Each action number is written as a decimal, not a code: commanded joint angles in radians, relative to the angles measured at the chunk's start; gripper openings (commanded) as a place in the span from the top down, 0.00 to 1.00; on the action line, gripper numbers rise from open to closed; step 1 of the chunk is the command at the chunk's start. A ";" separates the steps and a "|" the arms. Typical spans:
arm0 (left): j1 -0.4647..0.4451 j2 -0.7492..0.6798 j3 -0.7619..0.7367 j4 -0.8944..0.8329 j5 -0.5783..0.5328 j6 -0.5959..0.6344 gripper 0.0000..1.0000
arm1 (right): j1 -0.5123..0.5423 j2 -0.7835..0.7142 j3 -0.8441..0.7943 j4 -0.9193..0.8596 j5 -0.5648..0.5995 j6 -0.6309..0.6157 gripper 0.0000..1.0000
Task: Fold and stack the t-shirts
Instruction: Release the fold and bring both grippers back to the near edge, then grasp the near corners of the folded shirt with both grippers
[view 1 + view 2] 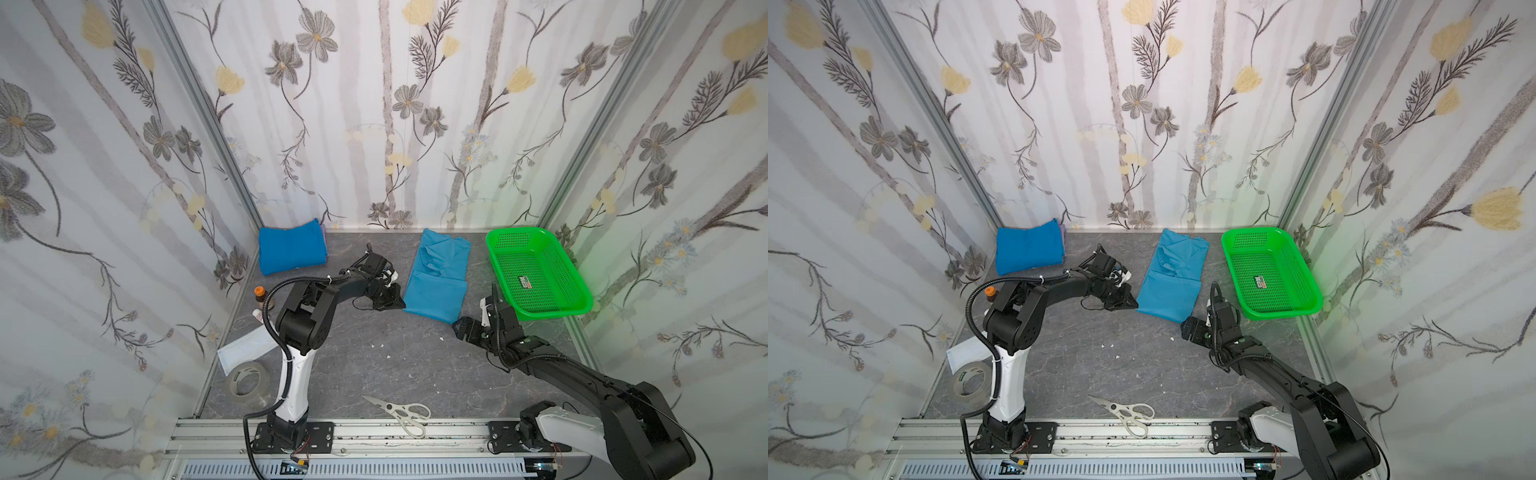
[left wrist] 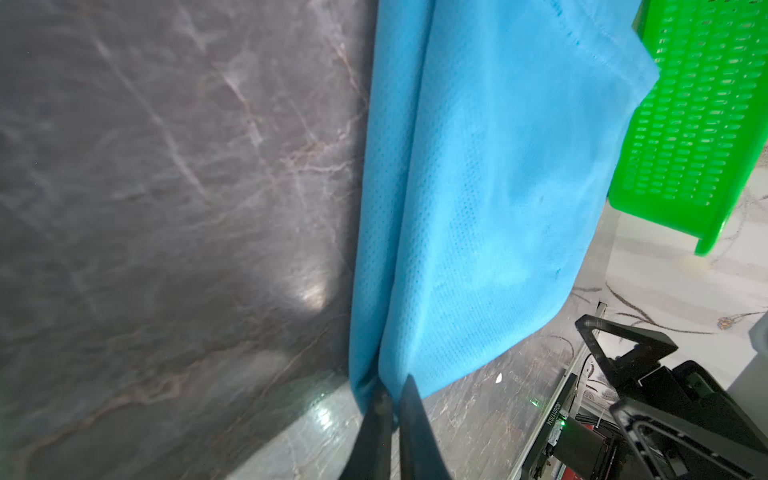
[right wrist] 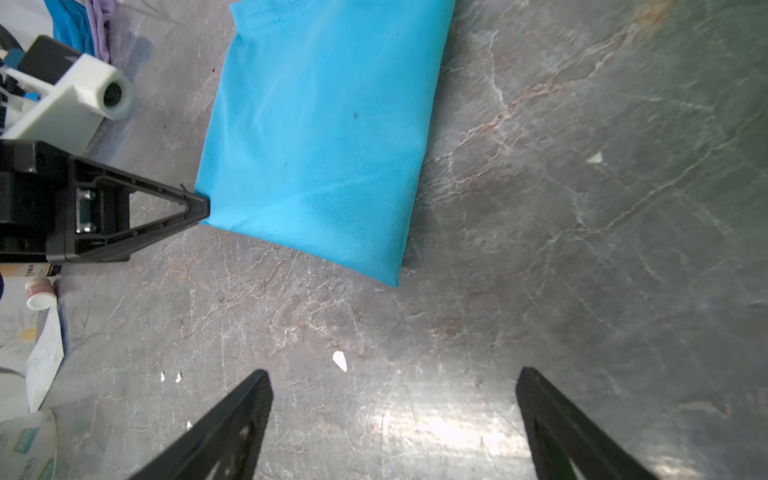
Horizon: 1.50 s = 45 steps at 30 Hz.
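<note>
The left gripper (image 2: 392, 384) has its fingers clenched on one corner of the light shirt (image 1: 436, 286), and the cloth edge goes in between the two tips. The rest of this shirt lies folded and flat on the table (image 1: 374, 365), ahead of those fingers. The right gripper (image 3: 392, 374) has its fingers spread wide and grasps nothing; the shirt's other near corner lies ahead of them, apart. The dark shirt (image 1: 291, 249) lies folded, well apart from both grippers.
</note>
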 commanded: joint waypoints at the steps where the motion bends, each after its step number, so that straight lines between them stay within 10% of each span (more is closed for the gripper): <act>1: -0.011 -0.020 -0.024 0.023 -0.003 0.003 1.00 | -0.021 -0.015 0.000 0.002 0.027 -0.014 0.07; 15: -0.135 -0.420 -0.680 0.264 -0.179 -0.208 1.00 | 0.053 -0.166 -0.114 -0.057 -0.118 -0.081 0.14; 23: -0.184 -0.626 -0.839 0.296 -0.297 -0.300 0.30 | 0.214 -0.326 -0.217 -0.096 -0.075 0.028 0.19; 45: -0.206 -0.607 -0.861 0.327 -0.274 -0.302 0.63 | 0.214 -0.107 -0.209 0.109 -0.138 0.019 0.73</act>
